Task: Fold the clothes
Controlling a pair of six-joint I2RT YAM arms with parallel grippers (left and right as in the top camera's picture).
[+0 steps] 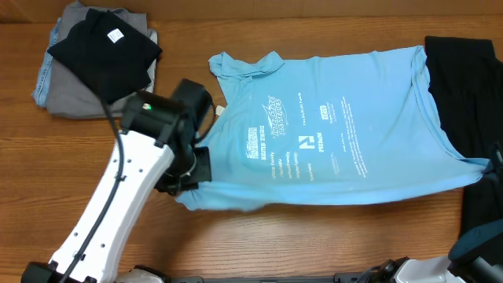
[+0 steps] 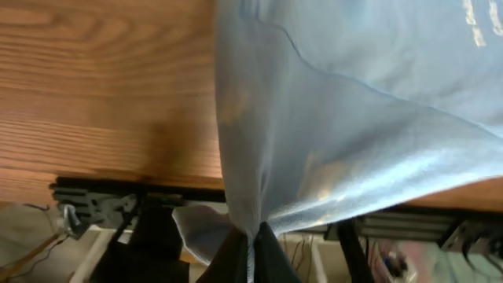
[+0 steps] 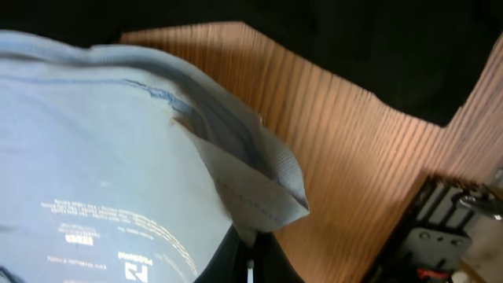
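- The left pincer is closed tight on a gathered corner of the light blue T-shirt. In the left wrist view the fabric rises straight out from between the closed fingertips.
- The right pincer is likewise closed on the shirt. Its wrist view shows the fingers pinching a folded, stitched edge.
- The T-shirt's near side is held up off the wooden table, stretched between the two pincers, small white print facing up. The collar lies just beyond the left pincer, on the far side.
- The near edge of the shirt runs from one pincer to the other.
- Past the left pincer, well apart from the shirt, a black garment sits on a grey garment.
- Just beyond the right pincer, a black cloth touches the shirt's edge.
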